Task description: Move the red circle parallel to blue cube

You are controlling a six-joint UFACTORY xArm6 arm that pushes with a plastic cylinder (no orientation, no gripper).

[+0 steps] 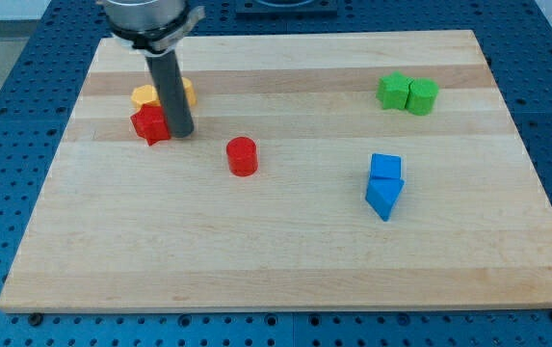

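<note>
Our tool is a bare rod, gripping nothing; my tip [181, 133] touches the red star [149, 124], left of the red circle [242, 156]. We should come around behind that circle's left and push steadily right toward the blue cube [386, 167].

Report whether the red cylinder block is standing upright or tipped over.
Upright. The red cylinder block shows its round flat face on top and its curved side below, resting on the wooden board. My tip is to its left, apart.

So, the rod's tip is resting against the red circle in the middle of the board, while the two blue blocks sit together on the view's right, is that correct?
Not quite: my tip is beside the red star-like block at the view's upper left, apart from the red circle. The blue cube and blue wedge-like block do sit together, as the camera view shows.
</note>
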